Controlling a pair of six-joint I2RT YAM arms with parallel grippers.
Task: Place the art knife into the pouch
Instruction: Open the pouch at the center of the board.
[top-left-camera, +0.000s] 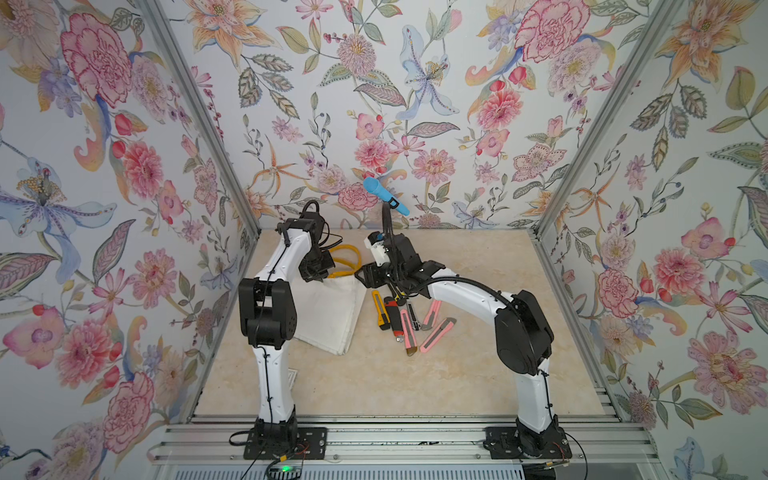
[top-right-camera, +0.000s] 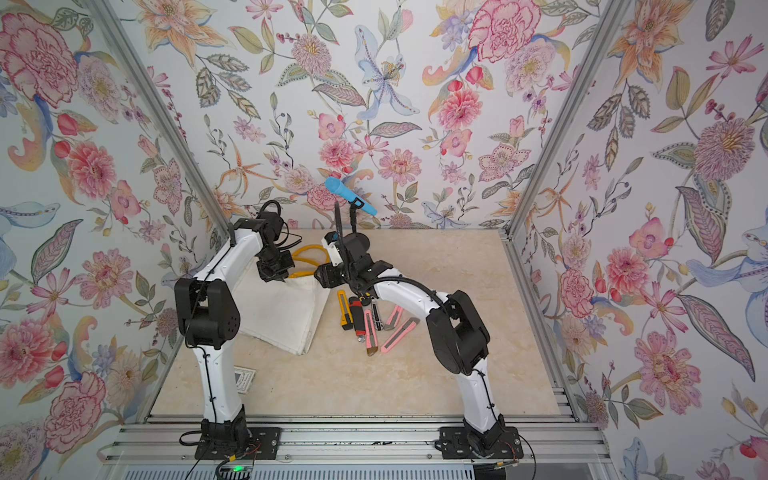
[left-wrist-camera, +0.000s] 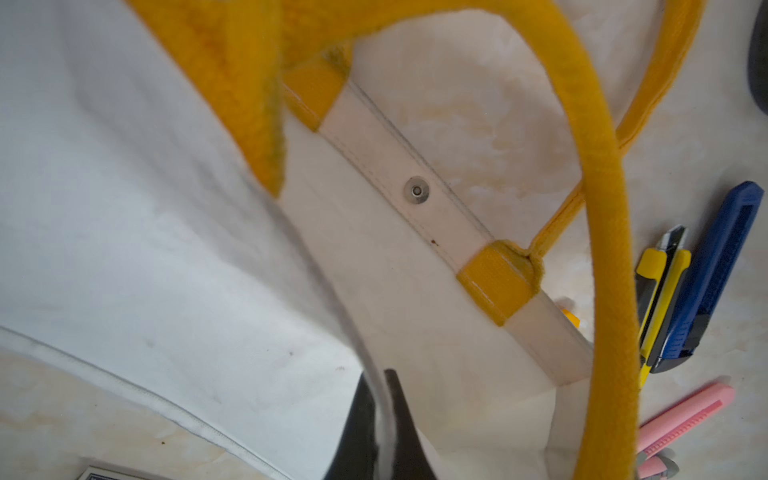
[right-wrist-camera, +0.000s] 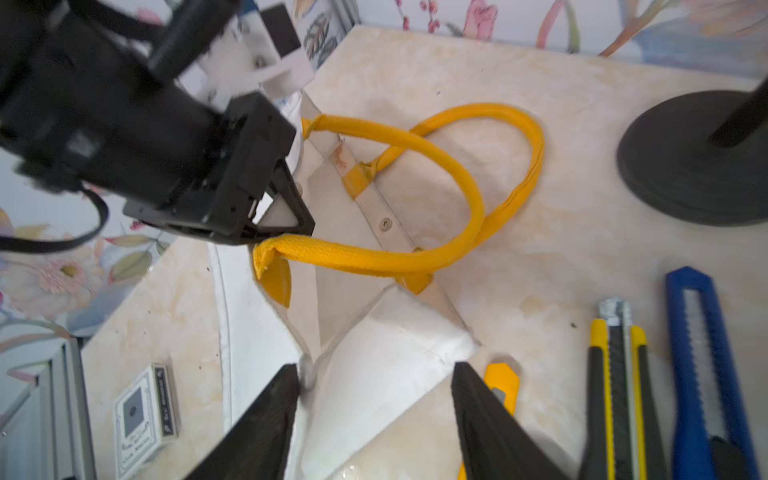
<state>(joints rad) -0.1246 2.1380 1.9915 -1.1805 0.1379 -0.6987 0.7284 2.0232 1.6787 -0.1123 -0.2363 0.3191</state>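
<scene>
Lying: yellow plastic art knife (top-left-camera: 380, 311) among other knives (top-left-camera: 409, 332) on beige worktop (top-left-camera: 415, 382), long axis running near-to-far.
Right fingers (right-wrist-camera: 478, 399): spread wide, empty, just beside this knife; the nearer arm.
Left fingers (left-wrist-camera: 401, 419): closed on lip of off-white canvas pouch (top-left-camera: 328, 316).

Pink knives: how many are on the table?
3. One pink knife beside the red-and-black knife; a second by the right arm; a third rightmost in both top views. The arm may hide others.
</scene>
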